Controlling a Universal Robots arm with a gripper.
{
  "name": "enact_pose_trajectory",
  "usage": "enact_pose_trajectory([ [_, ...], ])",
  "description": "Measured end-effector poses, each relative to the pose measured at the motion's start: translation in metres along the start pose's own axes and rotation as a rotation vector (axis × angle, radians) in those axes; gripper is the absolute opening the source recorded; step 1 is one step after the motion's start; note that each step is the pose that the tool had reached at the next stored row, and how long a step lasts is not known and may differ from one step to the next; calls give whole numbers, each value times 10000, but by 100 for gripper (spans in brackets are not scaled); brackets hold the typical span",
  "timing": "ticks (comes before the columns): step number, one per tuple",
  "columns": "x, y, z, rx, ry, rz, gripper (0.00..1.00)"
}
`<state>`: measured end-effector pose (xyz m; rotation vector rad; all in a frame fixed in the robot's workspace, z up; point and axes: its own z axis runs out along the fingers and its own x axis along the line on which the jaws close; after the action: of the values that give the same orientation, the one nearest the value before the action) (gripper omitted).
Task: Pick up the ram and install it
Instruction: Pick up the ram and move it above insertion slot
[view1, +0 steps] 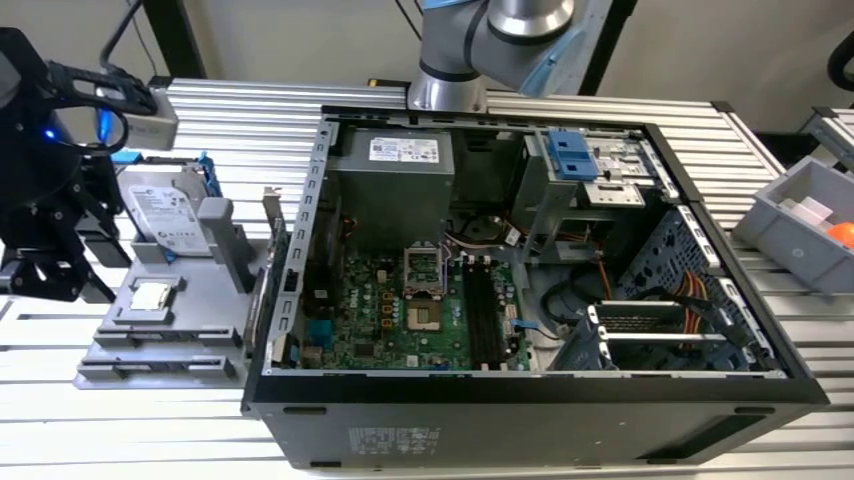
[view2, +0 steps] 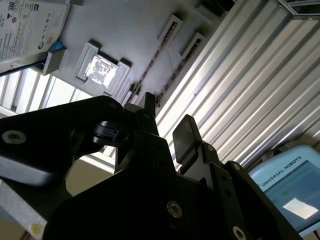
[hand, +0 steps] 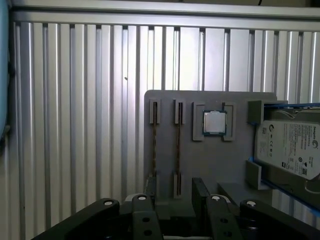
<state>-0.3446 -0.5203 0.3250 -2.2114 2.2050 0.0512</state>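
Exterior view, starting at its left: the gripper (view1: 56, 280) hangs at the edge of the scene, beside the grey holder (view1: 200, 365) that lies on the ribbed aluminium table (view1: 134, 430); the holder carries a hard drive (view1: 167, 212) in a blue frame and a square processor chip (view1: 151, 295).

In the first wrist view the ram (hand: 177, 147) stands on edge in a pair of holder slots; a second stick (hand: 154, 145) stands parallel and just beside it; the processor chip lies on the ram's other side, and the hard drive beyond the chip. The fingers (hand: 200, 189) are apart; the near end of the ram lies in line with the gap between them; whether either finger touches it cannot be determined. In the second wrist view the fingers are likewise separated above the holder.

Centre of the exterior view: the open computer case (view1: 534, 395), close beside the holder with the ram; inside it the green motherboard (view1: 387, 320) with long dark memory slots (view1: 483, 310).

Exterior view's right: a grey bin (view1: 801, 230) holding an orange item (view1: 841, 235).
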Motion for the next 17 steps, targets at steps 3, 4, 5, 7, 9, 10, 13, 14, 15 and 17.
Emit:
enact_pose_trajectory([
  [3,0,0,12,-1,0,0,100],
  [4,1,0,16,0,0,0,100],
  [5,1,0,21,0,0,0,100],
  [7,1,0,30,1,0,0,100],
  [9,1,0,39,-1,0,0,100],
  [10,2,0,44,0,0,0,100],
  [13,2,-1,59,0,-1,0,100],
  [14,2,0,63,0,0,1,100],
  [15,2,-1,67,-1,1,0,100],
  [17,3,-1,77,0,0,0,100],
])
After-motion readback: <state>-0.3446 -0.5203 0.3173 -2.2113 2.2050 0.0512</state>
